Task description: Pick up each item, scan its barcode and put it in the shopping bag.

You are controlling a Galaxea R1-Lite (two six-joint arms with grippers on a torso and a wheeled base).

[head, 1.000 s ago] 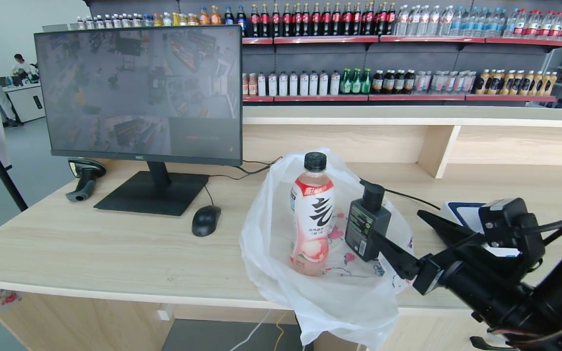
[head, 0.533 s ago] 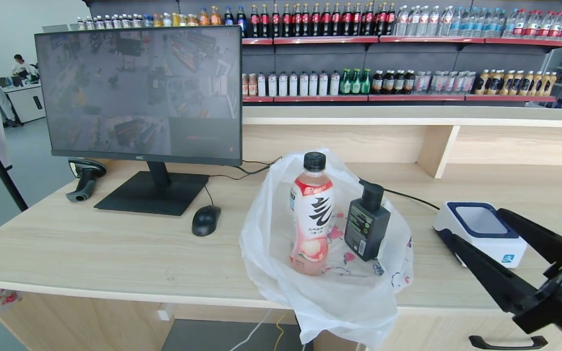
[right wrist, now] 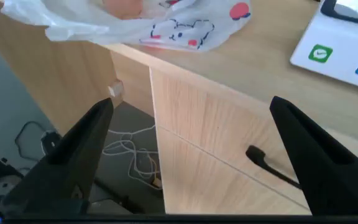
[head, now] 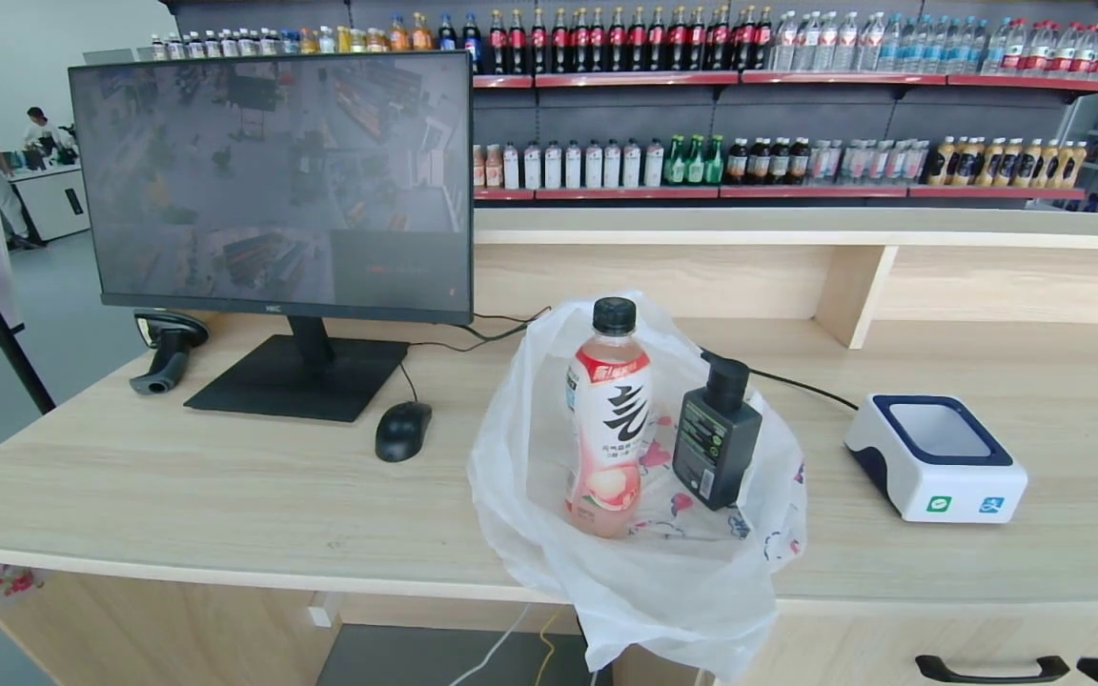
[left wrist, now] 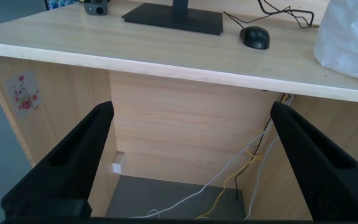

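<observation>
Drink bottle (head: 609,419): stands upright inside the shopping bag (head: 520,495), black cap on. It looks full, so probably fairly heavy, and its smooth label is likely slippery.
Where to hold the drink bottle: across the mid-body, below the shoulder. The thin wall probably gives under a hard squeeze.
Pump bottle (head: 718,438): dark, upright in the same bag, just beside the drink bottle on the scanner's side. The flat-sided body appears stiff.
Where to hold the pump bottle: across the body. The pump head is likely to turn or press down if gripped.
Shopping bag: thin, limp film resting on the worktop (head: 225,486), with its front draping over the edge. It would probably drag along with anything lifted out.
Barcode scanner (head: 935,457): sits on the worktop, apart from the bag.
Left end effector (left wrist: 191,107): fingers spread wide and holding nothing, in front of the worktop's edge.
Right end effector (right wrist: 191,102): fingers spread wide and holding nothing, in front of the cabinet.
Progress: both items appear bagged.
</observation>
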